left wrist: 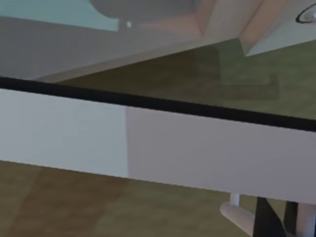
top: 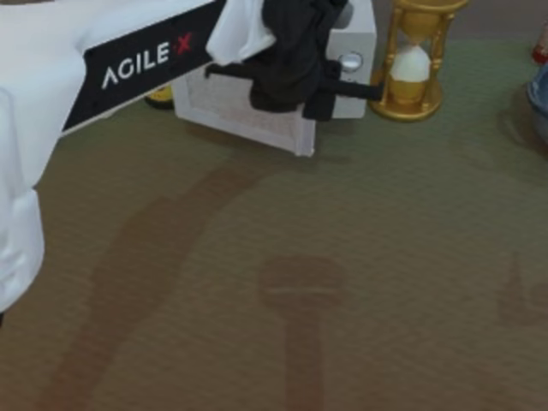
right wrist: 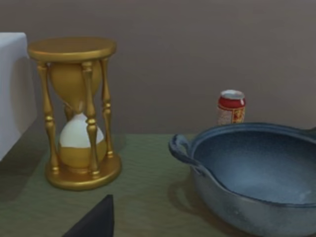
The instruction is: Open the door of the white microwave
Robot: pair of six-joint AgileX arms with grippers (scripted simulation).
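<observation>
White microwave (top: 355, 38) stands at the far edge of the table (top: 360, 282), left of centre in the top view, its body mostly hidden by the left arm. The door (top: 248, 107), with its grey mesh window, is swung partly out from the front, its free edge pointing toward the near side of the table. The left hand (top: 342, 90) hovers just in front of the knob panel, beside the door's free edge; whether its fingers are apart or together cannot be told. The left wrist view shows a white panel edge at close range. The right hand is not seen in the top view; its state cannot be told.

Risk, as a judgement: a further sweep may slip off the door's edge, or the hand may strike the golden hourglass (top: 415, 60) just right of the microwave and topple it.

Surface: olive-green woven cloth bearing faint brown shadows. Beyond it is a plain dull brown wall. A dark blue pot (right wrist: 256, 173) and a red can (right wrist: 231, 107) sit at the right.
</observation>
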